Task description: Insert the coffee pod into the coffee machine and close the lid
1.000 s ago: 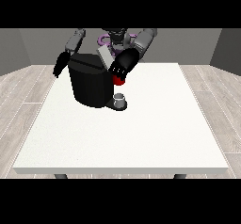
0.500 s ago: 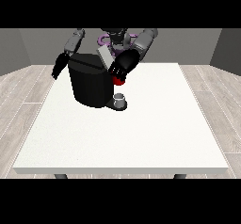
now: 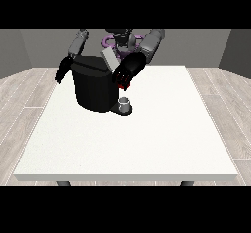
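While the hand at the view's right (image 3: 128, 71) hangs at the coffee machine (image 3: 95, 87)'s front top corner, fingers curled, holding what I cannot tell, the hand at the view's left (image 3: 62, 71) sits behind, fingers unclear. No pod plainly shows.

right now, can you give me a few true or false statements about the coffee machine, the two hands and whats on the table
1. The coffee machine stands on the white table, towards the view's left. True.
2. The hand at the view's right rests flat on the table, far from the machine. False: it is raised at the machine's upper right side.
3. A red thing at the machine shows just under that hand. True.
4. The hand at the view's left lies on top of the machine. False: it hangs beside the machine's left side.
5. A small grey cup sits at the machine's base. True.
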`<state>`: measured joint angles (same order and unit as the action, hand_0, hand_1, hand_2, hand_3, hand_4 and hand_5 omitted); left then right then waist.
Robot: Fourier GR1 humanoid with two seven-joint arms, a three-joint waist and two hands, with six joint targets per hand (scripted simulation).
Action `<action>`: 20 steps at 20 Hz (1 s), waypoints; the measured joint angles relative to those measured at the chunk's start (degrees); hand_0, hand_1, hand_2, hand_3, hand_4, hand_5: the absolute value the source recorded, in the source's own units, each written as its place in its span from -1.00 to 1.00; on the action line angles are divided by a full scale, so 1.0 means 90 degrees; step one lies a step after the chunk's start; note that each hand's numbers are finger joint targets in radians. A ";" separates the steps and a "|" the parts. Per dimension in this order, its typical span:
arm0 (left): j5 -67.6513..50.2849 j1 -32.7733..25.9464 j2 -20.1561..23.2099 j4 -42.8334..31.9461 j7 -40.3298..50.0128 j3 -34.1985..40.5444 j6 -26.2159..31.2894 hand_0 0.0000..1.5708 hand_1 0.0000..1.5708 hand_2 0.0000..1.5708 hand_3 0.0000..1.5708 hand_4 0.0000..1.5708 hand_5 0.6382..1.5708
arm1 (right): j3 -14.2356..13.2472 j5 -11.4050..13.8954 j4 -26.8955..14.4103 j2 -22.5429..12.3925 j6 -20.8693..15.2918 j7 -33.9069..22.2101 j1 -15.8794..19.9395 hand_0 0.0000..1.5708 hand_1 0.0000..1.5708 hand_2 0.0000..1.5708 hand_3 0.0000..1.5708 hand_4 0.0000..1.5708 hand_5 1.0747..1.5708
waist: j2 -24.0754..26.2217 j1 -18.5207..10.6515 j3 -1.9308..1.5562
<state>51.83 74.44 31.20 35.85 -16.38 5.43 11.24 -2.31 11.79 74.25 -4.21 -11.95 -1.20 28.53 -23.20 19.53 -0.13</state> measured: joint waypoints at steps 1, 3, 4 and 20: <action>0.0017 0.0011 0.0005 -0.0039 -0.0010 -0.0009 0.0021 -1.00 -1.00 -0.28 -0.40 -1.00 1.00 | 0.0055 0.0056 0.0017 0.0049 -0.0049 -0.0059 -0.0021 -1.00 -1.00 -1.00 -1.00 -0.81 1.00 | 0.0043 -0.0013 0.0001; 0.0049 0.0092 0.0083 -0.0065 -0.0015 0.0017 -0.0015 -1.00 -1.00 -0.33 -0.44 -1.00 1.00 | 0.0017 0.0068 0.0025 -0.0002 -0.0058 -0.0099 0.0100 -1.00 -1.00 -1.00 -1.00 -0.81 1.00 | -0.0050 -0.0003 0.0001; 0.0049 0.0034 0.0111 -0.0095 -0.0078 0.0030 -0.0042 -1.00 -1.00 -0.33 -0.42 -1.00 1.00 | 0.0038 0.0063 0.0060 -0.0016 -0.0015 -0.0101 0.0007 -1.00 -1.00 -1.00 -1.00 -0.85 1.00 | -0.0002 0.0013 0.0002; -0.0140 -0.1002 -0.1040 0.0175 0.0263 -0.0146 0.0295 -1.00 -1.00 -0.83 -1.00 -1.00 1.00 | -0.0568 -0.0321 -0.0985 -0.0119 -0.0001 0.0307 -0.0802 -1.00 -1.00 -1.00 -1.00 -1.00 1.00 | 0.1515 -0.1173 0.0010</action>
<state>50.57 65.42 21.84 37.43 -14.01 4.11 13.90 -7.41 8.90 65.38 -5.29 -11.95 1.57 21.31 -9.57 8.98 -0.04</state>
